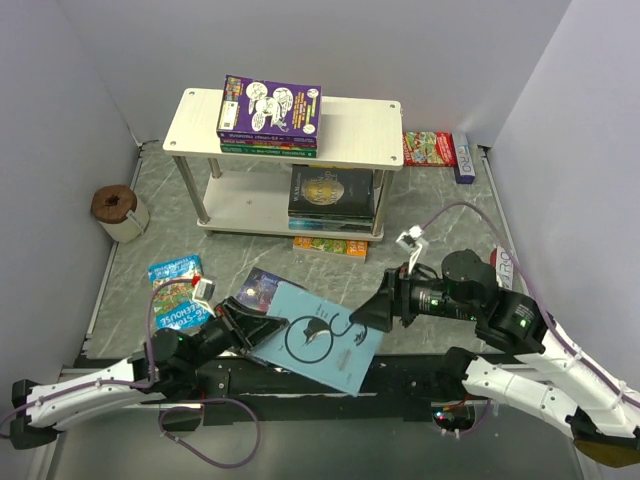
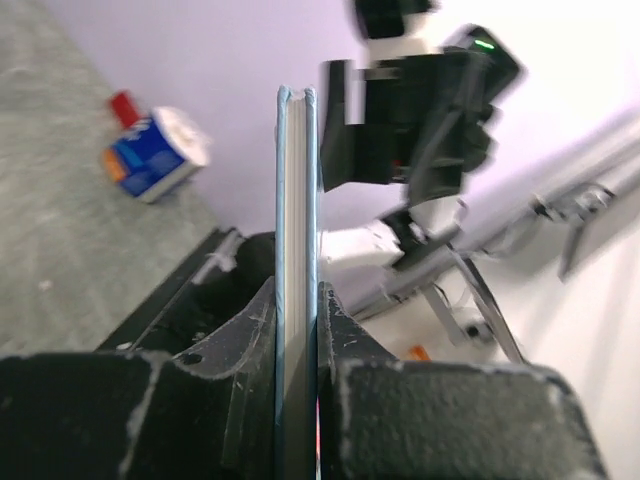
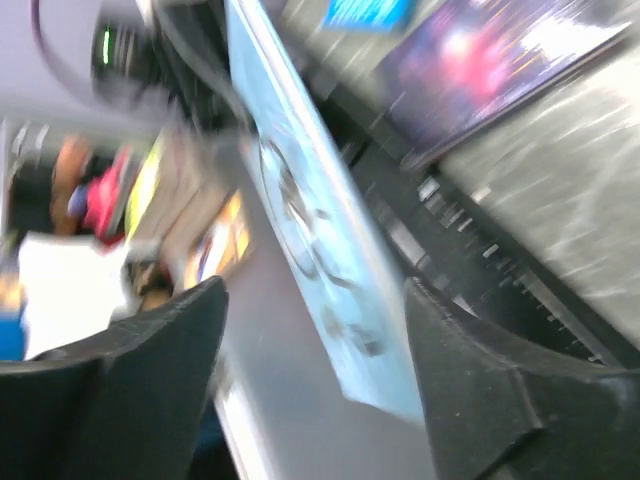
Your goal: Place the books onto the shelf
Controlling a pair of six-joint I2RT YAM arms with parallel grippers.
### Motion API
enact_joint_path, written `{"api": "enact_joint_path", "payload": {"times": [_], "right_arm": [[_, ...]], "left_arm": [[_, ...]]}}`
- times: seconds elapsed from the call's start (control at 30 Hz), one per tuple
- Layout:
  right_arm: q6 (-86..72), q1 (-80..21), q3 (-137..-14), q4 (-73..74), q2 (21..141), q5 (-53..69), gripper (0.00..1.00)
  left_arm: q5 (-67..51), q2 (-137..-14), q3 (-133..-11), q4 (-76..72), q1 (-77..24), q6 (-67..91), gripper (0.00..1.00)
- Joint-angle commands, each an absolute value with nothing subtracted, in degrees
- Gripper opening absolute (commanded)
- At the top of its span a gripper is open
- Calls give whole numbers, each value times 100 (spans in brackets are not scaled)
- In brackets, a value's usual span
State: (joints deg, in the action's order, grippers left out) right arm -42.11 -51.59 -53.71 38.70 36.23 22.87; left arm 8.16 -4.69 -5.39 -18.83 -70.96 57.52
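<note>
- Far left, flat on the table [image 1: 250,255]: a blue-covered book [image 1: 175,290] and a dark purple book [image 1: 262,288], neither shelved. The second is partly covered by the left arm.
- Left jaws: pinched narrow on one edge of the light blue book [image 1: 322,345], held over the table's near edge.
- Risk here: a thin hardcover gripped by one edge only, so likely to pivot if swung fast.
- Back centre: the shelf [image 1: 360,130], well apart from the held book. A purple book [image 1: 270,105] tops a stack that a careless placement could nudge off.
- Right jaws: spread wide, astride the book's far edge. Could knock the cover if moved sideways.
- Hard to make out: right wrist view blurred, so cannot tell whether either pad touches the cover.
</note>
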Motion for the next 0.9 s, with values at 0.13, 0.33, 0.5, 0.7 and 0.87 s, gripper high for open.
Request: {"api": "enact_joint_path", "payload": {"times": [0.13, 0.33, 0.5, 0.7, 0.87], "right_arm": [[-4332, -5142, -5433, 3912, 2901, -1045, 98], [-4482, -5142, -4598, 3252, 2391, -1388, 96], [-4544, -5133, -4185, 2972, 2145, -1381, 96], [-4746, -5133, -3780, 2260, 2268, -650, 97], [-4746, -5142, -3770, 2215, 2083, -940, 97]], "left_arm": [[3496, -588, -676, -1495, -7075, 7075, 1], [4499, -799, -1247, -1449, -7058, 6866, 1], [4641, -958, -1512, -1774, -6813, 6689, 1], [2931, -1904, -1801, -2030, -5566, 7338, 1], [428, -3004, -1723, -3221, -3862, 8129, 1]]}}
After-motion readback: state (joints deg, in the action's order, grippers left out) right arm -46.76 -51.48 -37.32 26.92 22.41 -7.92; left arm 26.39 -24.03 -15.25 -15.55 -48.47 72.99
